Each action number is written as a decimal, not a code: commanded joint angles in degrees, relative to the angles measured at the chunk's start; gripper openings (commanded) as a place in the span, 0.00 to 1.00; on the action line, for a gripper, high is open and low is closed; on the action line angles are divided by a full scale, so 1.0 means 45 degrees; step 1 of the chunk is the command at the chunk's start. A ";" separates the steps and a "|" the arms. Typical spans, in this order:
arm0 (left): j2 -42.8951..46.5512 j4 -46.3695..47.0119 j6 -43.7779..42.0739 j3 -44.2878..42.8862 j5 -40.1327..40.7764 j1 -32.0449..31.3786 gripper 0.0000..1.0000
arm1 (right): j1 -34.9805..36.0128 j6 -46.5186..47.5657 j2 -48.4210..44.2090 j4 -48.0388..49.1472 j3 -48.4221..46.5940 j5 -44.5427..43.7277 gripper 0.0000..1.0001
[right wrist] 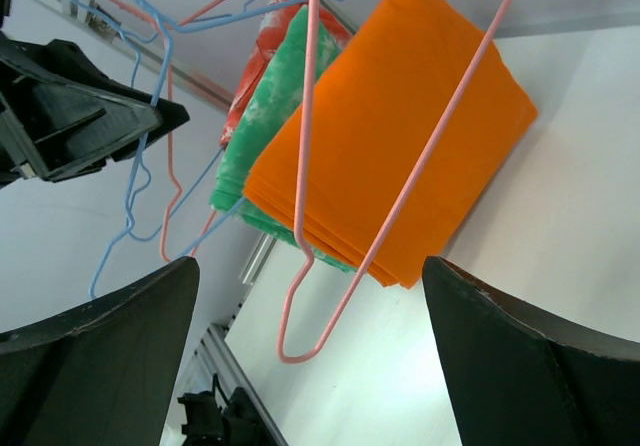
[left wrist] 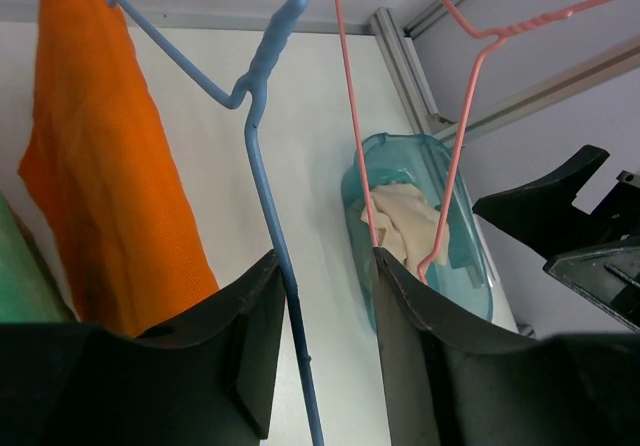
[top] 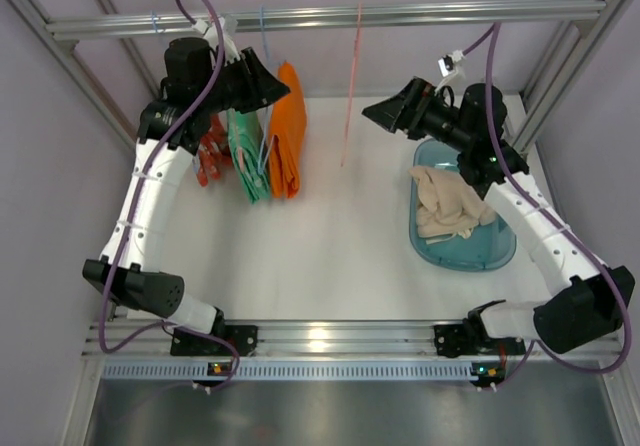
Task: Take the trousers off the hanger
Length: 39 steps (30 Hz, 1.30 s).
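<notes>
Toward the far-left corner of the white table (top: 330, 256), the orange trousers (top: 287, 131) hang folded over a blue hanger (left wrist: 265, 166) suspended from the overhead rail (top: 400, 13). A green garment (top: 243, 151) and a red garment (top: 212, 156) hang just beside them, on the side nearer the left edge.

The left gripper (top: 262, 81) is raised to hanger height, immediately beside the orange trousers. Its fingers are spread. The left wrist view shows the blue hanger's wire running down through the gap, close against one finger (left wrist: 255, 316), with nothing clamped.

A pink hanger (top: 352, 86) hangs from the same rail near the middle of the far edge, between the two grippers. The right gripper (top: 385, 111) is raised on the right side, pointing toward the pink hanger and the orange trousers. Its fingers are spread wide and grip nothing.

By the right edge, a teal basin (top: 500, 251) rests on the table. The beige trousers (top: 447, 201) lie crumpled inside it, off any hanger, with the cloth reaching the basin's left rim.
</notes>
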<state>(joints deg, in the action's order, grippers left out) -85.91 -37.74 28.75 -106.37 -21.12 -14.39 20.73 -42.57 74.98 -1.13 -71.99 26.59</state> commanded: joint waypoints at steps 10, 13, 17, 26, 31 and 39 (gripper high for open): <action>0.0516 0.3617 0.3335 0.0921 -0.2043 0.0073 0.04 | -0.0740 0.0143 -0.0822 -0.0043 0.0546 0.0575 0.94; 0.0575 0.4029 0.3980 0.1194 -0.2316 0.0073 0.00 | -0.0876 -0.0071 -0.0823 0.0113 0.0684 0.0712 0.93; 0.0672 0.5044 0.4956 0.1682 -0.2708 0.0112 0.00 | -0.1013 -0.0247 -0.0764 0.0133 0.0704 0.0907 0.94; 0.0946 0.7369 0.6304 0.1509 -0.2375 0.0112 0.00 | -0.1169 -0.0385 -0.0745 0.0562 0.0704 0.1474 0.96; 0.0771 0.7409 0.7164 0.1644 -0.2727 0.0112 0.00 | -0.1189 -0.0424 -0.0666 0.0621 0.0665 0.1552 0.96; 0.0790 0.7429 0.8764 0.2894 -0.3098 0.0054 0.00 | -0.1209 -0.0443 -0.0588 0.0602 0.0684 0.1611 0.96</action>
<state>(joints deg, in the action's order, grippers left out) -85.65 -15.73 63.48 -93.80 -34.09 -14.04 16.21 -43.81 72.49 -1.76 -68.27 32.95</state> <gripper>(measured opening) 0.116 0.957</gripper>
